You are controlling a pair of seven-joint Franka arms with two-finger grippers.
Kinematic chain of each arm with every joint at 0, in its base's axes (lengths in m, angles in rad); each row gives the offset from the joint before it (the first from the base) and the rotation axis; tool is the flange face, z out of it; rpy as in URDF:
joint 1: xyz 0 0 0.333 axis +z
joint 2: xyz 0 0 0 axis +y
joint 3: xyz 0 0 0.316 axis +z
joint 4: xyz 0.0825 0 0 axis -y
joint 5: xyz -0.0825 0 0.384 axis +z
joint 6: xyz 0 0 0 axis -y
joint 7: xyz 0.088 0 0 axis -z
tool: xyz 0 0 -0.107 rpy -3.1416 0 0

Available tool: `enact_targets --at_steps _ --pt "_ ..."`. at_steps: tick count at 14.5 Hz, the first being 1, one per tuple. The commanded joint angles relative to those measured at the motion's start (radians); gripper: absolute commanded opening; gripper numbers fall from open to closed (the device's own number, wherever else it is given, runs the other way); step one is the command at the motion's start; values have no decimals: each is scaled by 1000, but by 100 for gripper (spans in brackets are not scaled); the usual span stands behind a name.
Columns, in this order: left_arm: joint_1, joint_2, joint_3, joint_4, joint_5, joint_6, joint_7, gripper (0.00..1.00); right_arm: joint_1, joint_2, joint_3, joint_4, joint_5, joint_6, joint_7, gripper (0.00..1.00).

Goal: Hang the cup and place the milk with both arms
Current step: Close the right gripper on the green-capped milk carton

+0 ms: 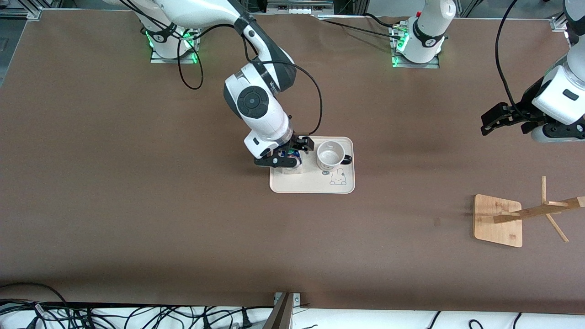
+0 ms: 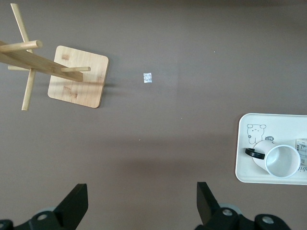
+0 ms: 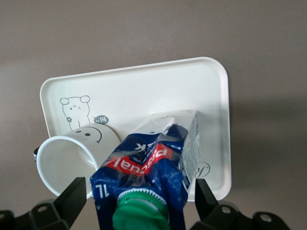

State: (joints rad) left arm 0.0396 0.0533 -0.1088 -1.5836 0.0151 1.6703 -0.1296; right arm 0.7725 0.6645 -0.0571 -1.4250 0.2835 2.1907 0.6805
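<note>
The milk (image 3: 148, 158), a blue-and-white carton with a green cap, stands on a white tray (image 1: 315, 183) at the table's middle. My right gripper (image 3: 139, 196) is down over it and open, one finger (image 3: 74, 194) on each side of the carton with a gap showing. In the front view the milk (image 1: 292, 163) is mostly hidden under the right gripper (image 1: 285, 153). The cup (image 1: 330, 155), white with a black handle, stands upright beside the milk on the tray. My left gripper (image 1: 488, 121) hangs open and empty over bare table at the left arm's end, and the left arm waits.
A wooden rack (image 1: 498, 221) with slanted pegs stands nearer the front camera at the left arm's end, seen also as the rack (image 2: 79, 76) in the left wrist view. A small white scrap (image 2: 147, 77) lies on the brown table beside it. Cables run along the front edge.
</note>
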Motion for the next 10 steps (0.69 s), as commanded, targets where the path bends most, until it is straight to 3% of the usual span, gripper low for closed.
enact_targets --at_steps 1,10 --pt "-1 11 -2 27 9 -18 15 100 14 9 -6 9 -21 3 -9 100" --pt "-3 10 -6 27 9 -18 16 100 -4 9 -12 11 -21 3 -44 100"
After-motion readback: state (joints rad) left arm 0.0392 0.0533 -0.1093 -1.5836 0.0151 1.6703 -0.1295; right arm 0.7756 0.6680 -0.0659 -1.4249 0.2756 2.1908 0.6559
